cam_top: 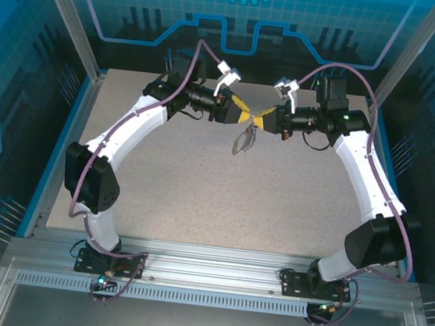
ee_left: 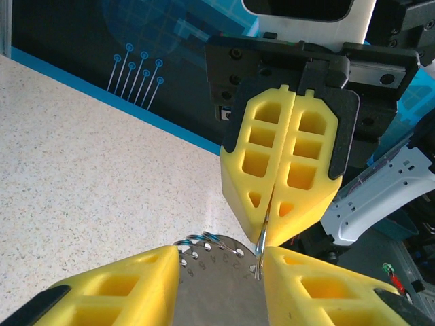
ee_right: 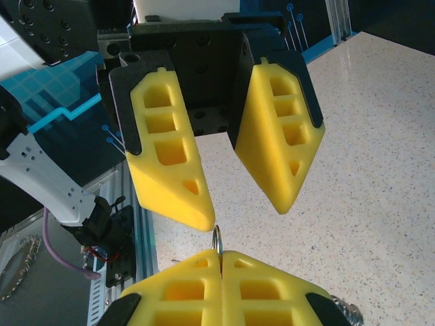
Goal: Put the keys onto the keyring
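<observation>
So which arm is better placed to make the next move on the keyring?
Left, probably. The left gripper is open right at the keyring, free to close. The right gripper is shut on it, steadying it.

The keyring (ee_right: pixel 217 238) is a thin wire loop, seen edge-on and upright. It is pinched between the closed fingers of the right tool (ee_right: pixel 219 257), in the air above the far middle of the surface (cam_top: pixel 198 192). A silvery piece (cam_top: pixel 245 140) dangles beneath it.
</observation>
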Tool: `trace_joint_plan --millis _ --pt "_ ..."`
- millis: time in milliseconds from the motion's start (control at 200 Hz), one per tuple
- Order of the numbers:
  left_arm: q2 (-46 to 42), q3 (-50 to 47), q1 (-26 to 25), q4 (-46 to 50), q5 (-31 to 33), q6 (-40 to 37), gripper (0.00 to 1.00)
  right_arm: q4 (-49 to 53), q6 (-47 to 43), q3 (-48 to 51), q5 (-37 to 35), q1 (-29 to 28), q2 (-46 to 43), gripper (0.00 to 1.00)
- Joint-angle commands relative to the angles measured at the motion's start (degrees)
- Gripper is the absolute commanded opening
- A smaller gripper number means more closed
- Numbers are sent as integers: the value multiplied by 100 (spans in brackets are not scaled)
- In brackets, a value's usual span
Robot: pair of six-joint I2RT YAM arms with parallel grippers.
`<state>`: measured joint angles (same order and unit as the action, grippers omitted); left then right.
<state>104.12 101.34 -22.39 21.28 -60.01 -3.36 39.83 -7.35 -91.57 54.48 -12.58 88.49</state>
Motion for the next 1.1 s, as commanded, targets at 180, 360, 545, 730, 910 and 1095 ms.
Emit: trace_joint_plan --millis 180,360,545,730,910,1095 --pt "113 286 -151 135 -231 -58 32 -64 30 -139 178 52 37 0" --pt "153 316 -185 235 -316 -124 19 -90 32 -110 156 53 41 0" --pt "155 313 -187 450 -397 -265 13 -158 76 -102 110 58 46 0" --pt "135 281 -184 553 -506 -325 0 -261 162 -105 109 63 54 0" --pt "46 79 -194 43 -407 23 0 -490 404 -19 106 103 -42 7" --pt "-225 -584 -145 -1550 -158 1033 0 -1773 1420 763 226 500 -695 38"
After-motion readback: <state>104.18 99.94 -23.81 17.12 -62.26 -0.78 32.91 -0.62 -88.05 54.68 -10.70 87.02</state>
